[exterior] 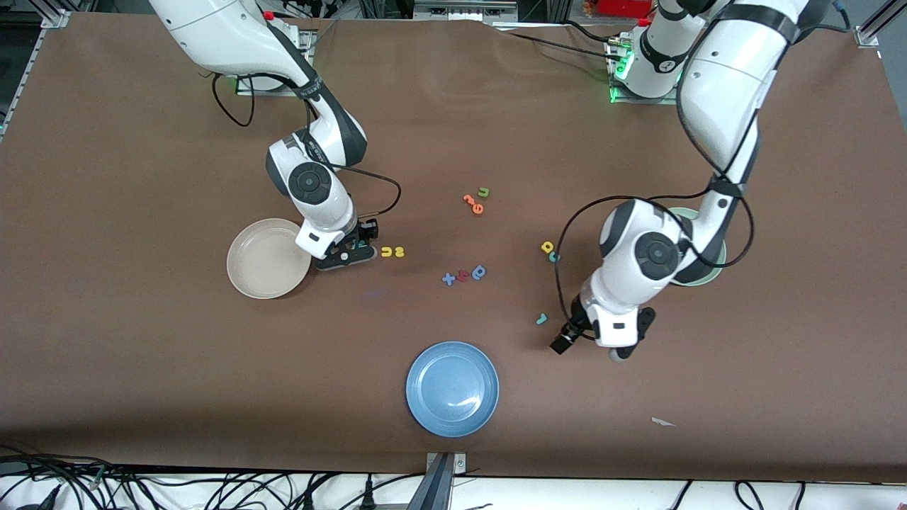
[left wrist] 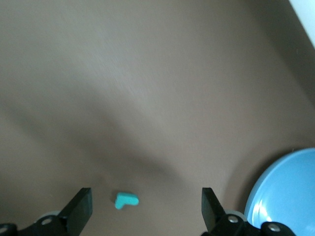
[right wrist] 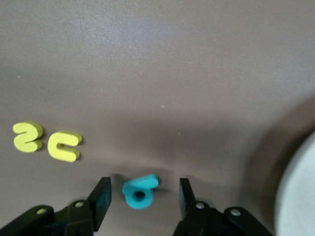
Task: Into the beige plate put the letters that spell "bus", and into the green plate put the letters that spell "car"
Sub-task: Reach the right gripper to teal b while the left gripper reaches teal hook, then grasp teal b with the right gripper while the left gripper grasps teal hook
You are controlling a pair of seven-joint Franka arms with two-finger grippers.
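The right jaws straddle the teal b, half-closed for pinching, while the left jaws hang spread over the teal r.

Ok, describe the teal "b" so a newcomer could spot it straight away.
Start at the beige plate toward the right arm's end of the table. Beside its rim, the right gripper straddles the teal "b" with its fingers not touching it. The yellow "u" and yellow "s" lie alongside; it alone there is teal.

text: none legible | labels: none | letter shapes only, unprinted
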